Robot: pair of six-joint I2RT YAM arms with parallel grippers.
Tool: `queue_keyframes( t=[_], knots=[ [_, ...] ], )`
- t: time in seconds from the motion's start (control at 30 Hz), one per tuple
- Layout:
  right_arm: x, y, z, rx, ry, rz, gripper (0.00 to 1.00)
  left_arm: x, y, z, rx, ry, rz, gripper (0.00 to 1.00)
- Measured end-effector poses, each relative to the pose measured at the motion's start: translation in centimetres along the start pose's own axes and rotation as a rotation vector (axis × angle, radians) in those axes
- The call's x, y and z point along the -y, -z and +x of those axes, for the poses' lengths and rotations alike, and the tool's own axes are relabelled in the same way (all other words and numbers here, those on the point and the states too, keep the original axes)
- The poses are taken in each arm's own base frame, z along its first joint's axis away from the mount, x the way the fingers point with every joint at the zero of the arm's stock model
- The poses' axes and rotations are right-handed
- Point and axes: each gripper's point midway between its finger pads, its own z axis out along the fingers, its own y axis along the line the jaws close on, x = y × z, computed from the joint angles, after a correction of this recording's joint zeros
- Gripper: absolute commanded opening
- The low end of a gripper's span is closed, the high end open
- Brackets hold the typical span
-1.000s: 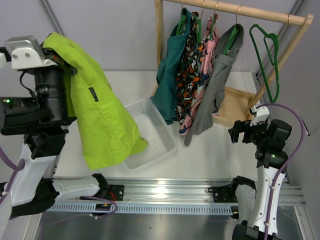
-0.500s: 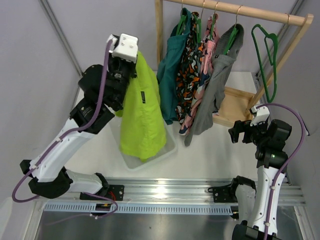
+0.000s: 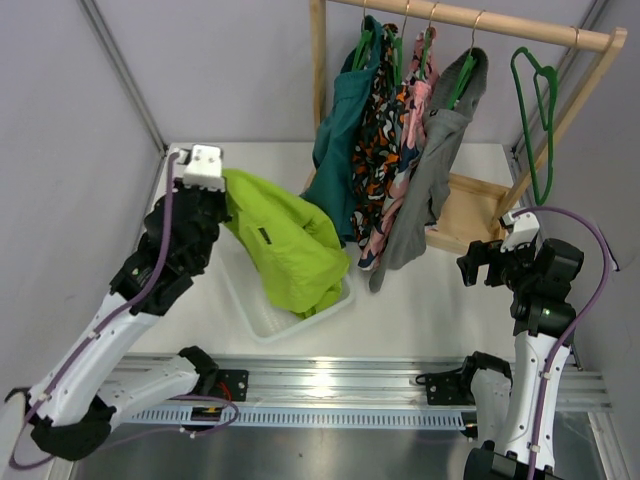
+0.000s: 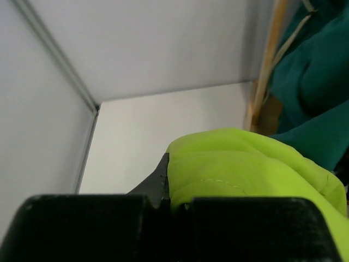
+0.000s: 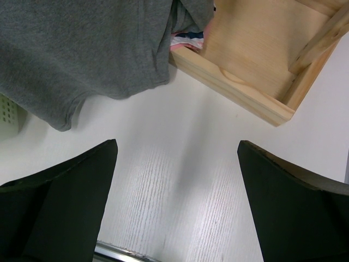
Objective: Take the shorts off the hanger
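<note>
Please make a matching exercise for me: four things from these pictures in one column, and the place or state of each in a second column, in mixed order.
Column one
1. the shorts
2. the hanger
3. grey garment
4. right gripper

Column two
a. open, above the table
b. hangs bare at the right end of the rail
c. held by the left fingers, draped into the white basket
d. hangs on the rail, beside the patterned garment

Pairs: 1-c, 2-b, 3-d, 4-a

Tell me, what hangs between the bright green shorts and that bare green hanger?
In the top view: a teal garment, patterned garments and a grey garment, hanging from the wooden rail between the shorts and the hanger.
</note>
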Motion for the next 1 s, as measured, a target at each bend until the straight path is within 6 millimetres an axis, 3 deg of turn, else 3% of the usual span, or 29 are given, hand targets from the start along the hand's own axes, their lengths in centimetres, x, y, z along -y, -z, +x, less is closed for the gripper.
queue_keyframes(
  t=[0.1, 0.17, 0.23, 0.33, 0.4, 0.43, 0.47, 0.57, 0.67, 0.73, 0.83, 0.93, 1.0],
  knots=[
    [0.0, 0.0, 0.0, 0.000, -0.001, 0.001, 0.99, -2.3, 0.4, 2.5, -0.052, 0.060, -0.048, 0.00],
    [0.0, 0.0, 0.0, 0.000, -0.001, 0.001, 0.99, -2.7, 0.1, 4.3, -0.090, 0.098, -0.051, 0.00],
    [0.0, 0.0, 0.0, 0.000, 0.000, 0.001, 1.00, -1.6, -0.5, 6.4, -0.141, 0.124, -0.006, 0.00],
    [0.0, 0.0, 0.0, 0.000, -0.001, 0.002, 0.99, 1.9, -1.4, 9.9, -0.238, 0.141, 0.123, 0.01],
    [0.1, 0.0, 0.0, 0.001, -0.002, 0.005, 0.99, 4.4, -2.0, 12.8, -0.326, 0.145, 0.212, 0.13],
    [0.2, 0.1, 0.0, 0.002, -0.003, 0.007, 1.00, 5.6, -1.9, 14.3, -0.369, 0.144, 0.255, 0.25],
    [0.2, 0.1, 0.0, 0.002, -0.003, 0.009, 0.99, 6.4, -1.8, 15.6, -0.408, 0.142, 0.288, 0.54],
    [0.3, 0.1, 0.0, 0.003, -0.006, 0.013, 1.00, 8.2, -0.4, 18.8, -0.518, 0.140, 0.383, 0.83],
    [0.2, 0.1, 0.0, 0.004, -0.008, 0.004, 1.00, 8.8, 0.5, 18.7, -0.524, 0.148, 0.439, 0.96],
    [-0.2, 0.2, 0.2, -0.007, -0.007, -0.018, 0.99, 8.8, 1.2, 17.6, -0.487, 0.150, 0.473, 0.99],
    [-0.8, 0.6, -0.1, -0.028, 0.005, -0.056, 1.00, 8.7, 2.7, 14.6, -0.375, 0.161, 0.536, 0.99],
    [-1.4, 1.3, -1.7, -0.034, 0.031, -0.102, 0.99, 8.3, 4.6, 10.8, -0.209, 0.172, 0.601, 0.99],
    [-1.7, 1.7, -2.7, -0.027, 0.040, -0.124, 0.99, 8.1, 5.8, 9.6, -0.124, 0.174, 0.634, 0.99]
  ],
)
